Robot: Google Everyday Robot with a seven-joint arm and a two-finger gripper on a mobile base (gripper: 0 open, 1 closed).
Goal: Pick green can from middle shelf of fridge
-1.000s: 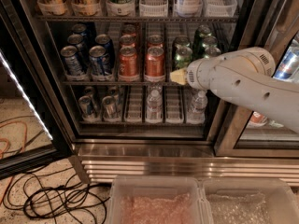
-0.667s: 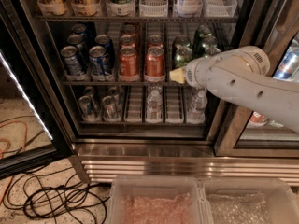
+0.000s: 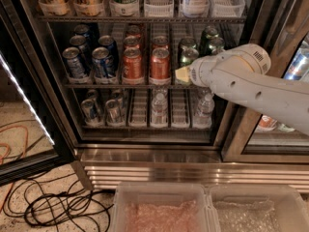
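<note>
The fridge (image 3: 270,144) stands open with black door frames and wire shelves. The middle shelf (image 3: 120,85) holds blue cans at the left, orange-red cans in the middle and green cans at the right. The front green can (image 3: 186,57) shows its silver top and upper body; its lower part is hidden behind my gripper. More green cans (image 3: 208,35) stand behind it. My white arm reaches in from the right. My gripper (image 3: 183,74), with a yellowish tip, is right at the front green can's lower body.
Orange-red cans (image 3: 160,64) stand just left of the green can. Small cans and water bottles (image 3: 158,108) stand on the tier below, tall bottles in white baskets (image 3: 159,1) on the tier above. Two clear bins (image 3: 161,193) sit in front below. Cables (image 3: 53,207) lie on the floor at the left.
</note>
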